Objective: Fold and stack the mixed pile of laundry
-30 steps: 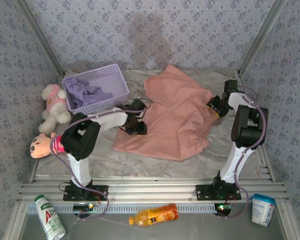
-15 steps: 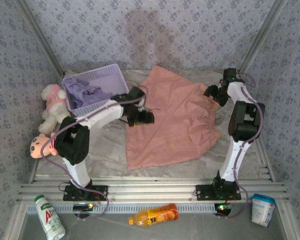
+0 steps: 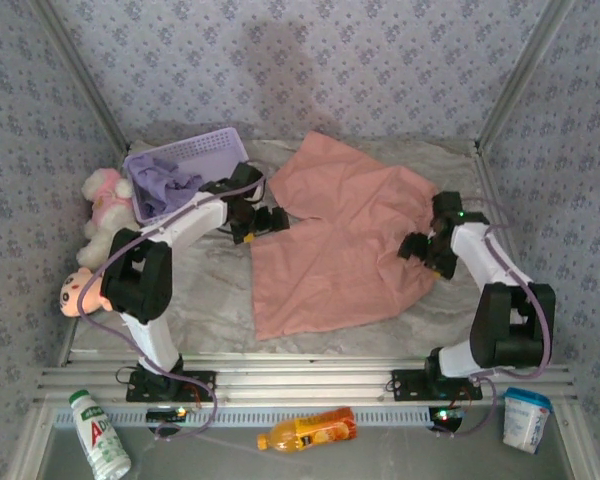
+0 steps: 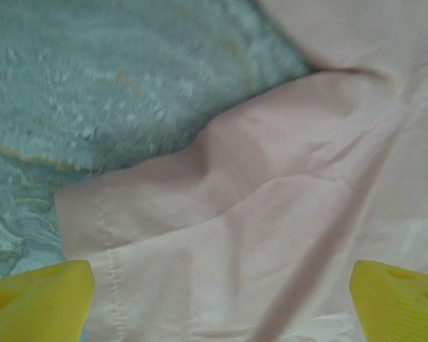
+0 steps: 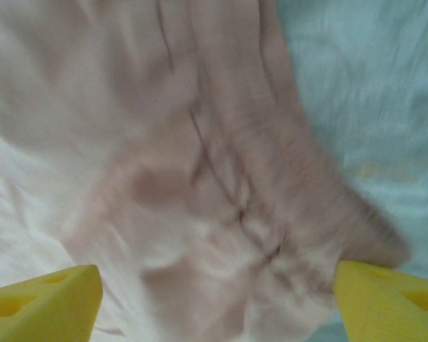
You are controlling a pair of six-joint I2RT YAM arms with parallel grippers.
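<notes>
The salmon-pink garment [image 3: 330, 250] lies spread nearly flat across the middle of the counter [image 3: 210, 300], reaching from the far edge toward the near one, with shallow creases along its right side. The lavender T-shirt [image 3: 165, 185] sits bunched in the basket [image 3: 195, 150] at the far left corner.

The left tool [image 3: 263, 222] hovers at the pink garment's left edge and the right tool [image 3: 418, 250] at its right edge. In both wrist views the yellow fingers stand wide apart over the cloth, pinching nothing.

Judging from this, laying the garment out is still under way and the first fold has not begun. The next move calls for each tool to drop onto a hem, close on a single layer only, and pull that edge outward so the garment lies flatter. The T-shirt waits its turn.
</notes>
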